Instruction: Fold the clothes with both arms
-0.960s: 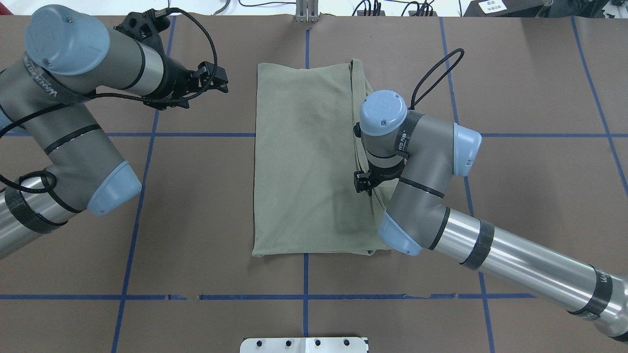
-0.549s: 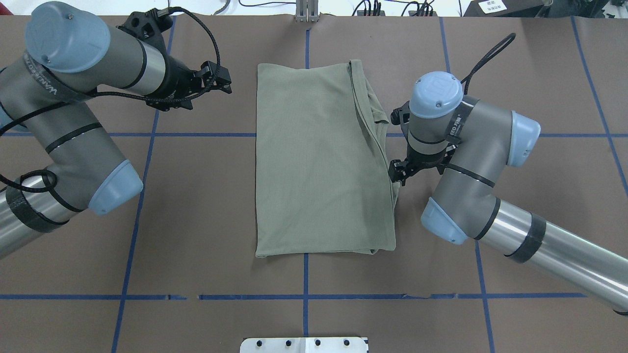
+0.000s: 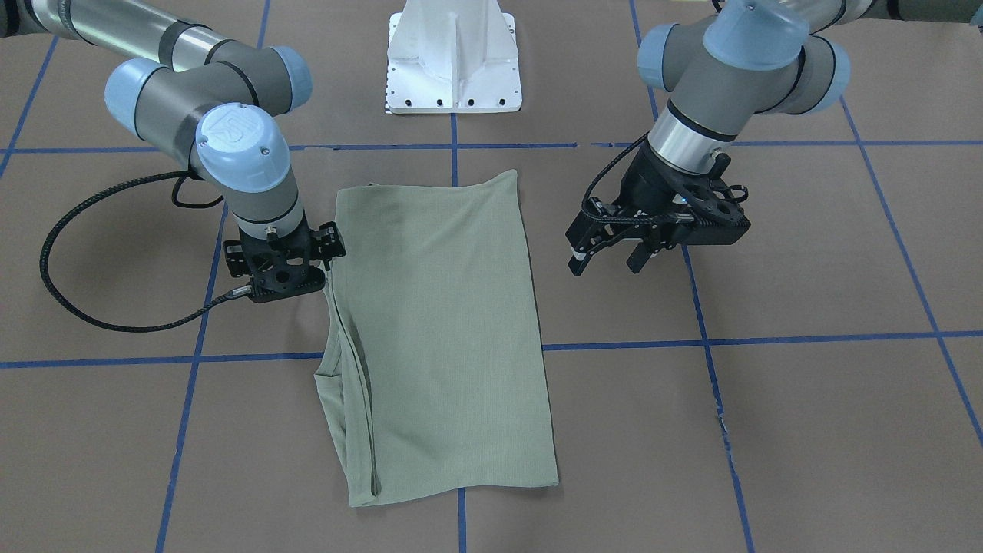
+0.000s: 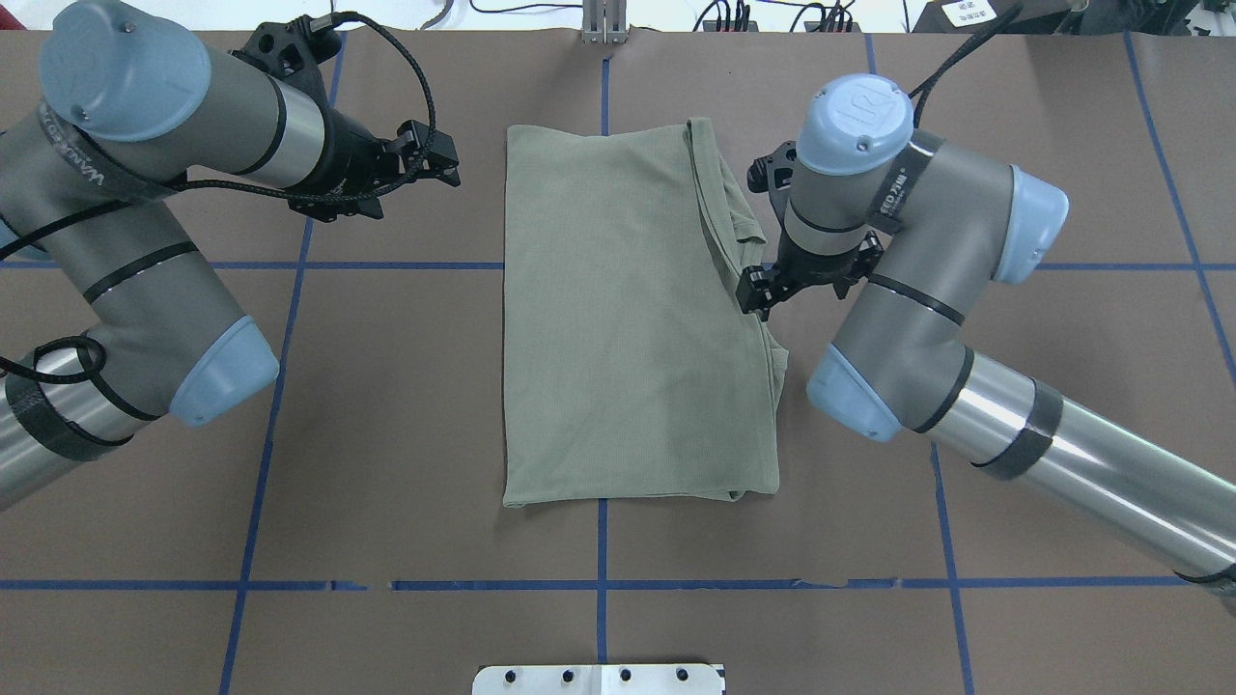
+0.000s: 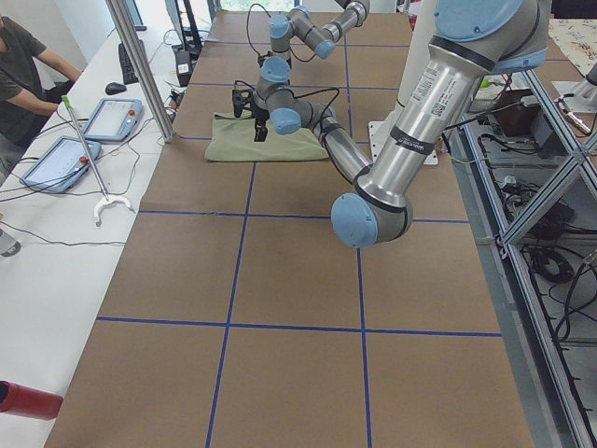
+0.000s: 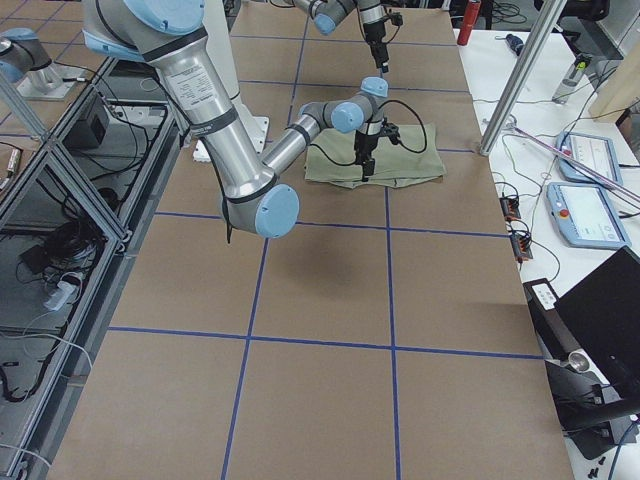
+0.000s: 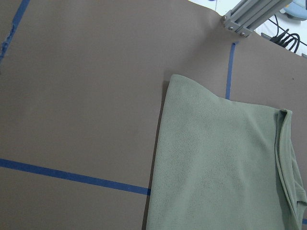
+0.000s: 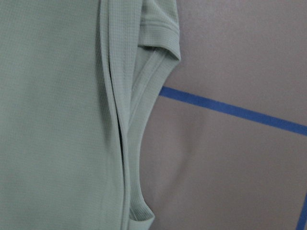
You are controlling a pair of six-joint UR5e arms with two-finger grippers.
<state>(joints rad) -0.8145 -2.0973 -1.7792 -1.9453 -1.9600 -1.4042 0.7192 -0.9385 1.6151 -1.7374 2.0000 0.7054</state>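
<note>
The pale sage-green shirt lies folded into a tall rectangle at the table's middle, with layered edges and a sleeve cuff along its right side. It also shows in the front view and the left wrist view. My right gripper points down at that layered right edge, fingers wide apart and holding nothing; in the front view it is at the shirt's edge. My left gripper is open and empty, hovering to the left of the shirt's far corner, apart from it.
The white pedestal base stands at the near table edge. An aluminium post rises at the far edge. Blue tape lines grid the brown table. An operator and tablets sit beyond the far side.
My right gripper moved from above the shirt out to its right edge, then farther along that edge. The shirt lies flatter. The left arm has barely moved.
</note>
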